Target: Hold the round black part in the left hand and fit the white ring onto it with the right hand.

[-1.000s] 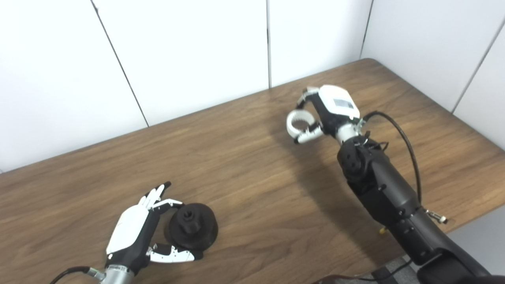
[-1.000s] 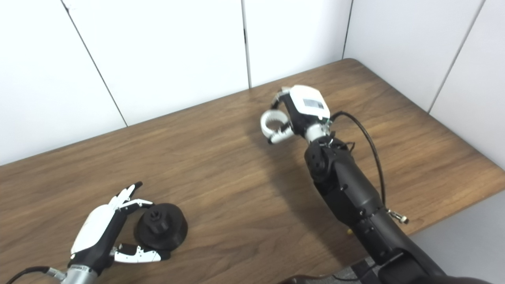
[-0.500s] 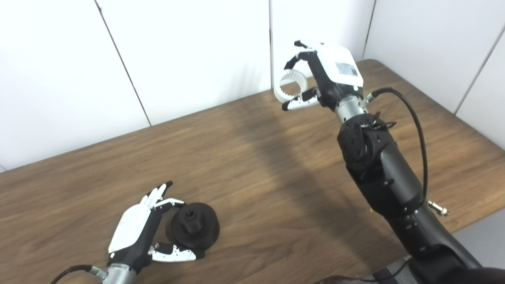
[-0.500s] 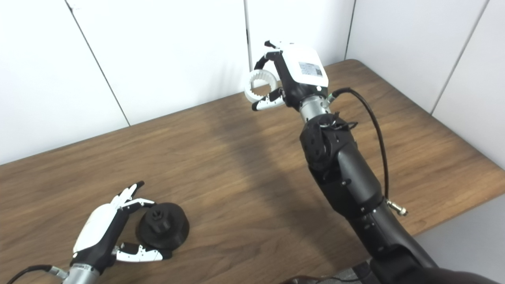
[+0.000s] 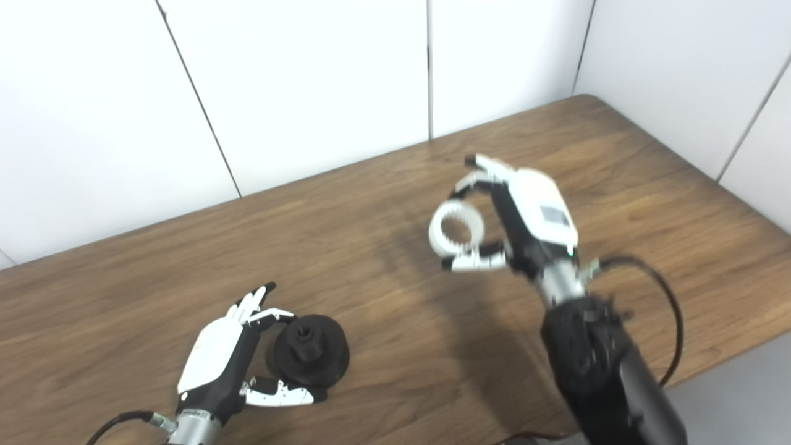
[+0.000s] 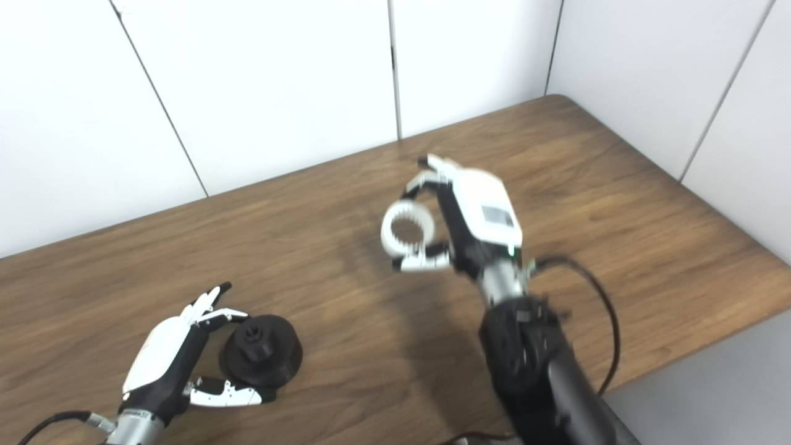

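Left eye view: right hand raised above table, fingers and thumb pinching white ring, toothed inside. Black part sits on table near front left; left hand cupped round it, fingers spread, thumb at base.

Right eye view: same layout; ring and black part well apart.

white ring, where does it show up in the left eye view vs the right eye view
Left eye view: the white ring sits right of centre, held in the right hand above the table.
Right eye view: the ring sits at about mid-frame, in the same hand.
Shared landmark: the round black part near the bottom left, by the left hand, far from the ring.
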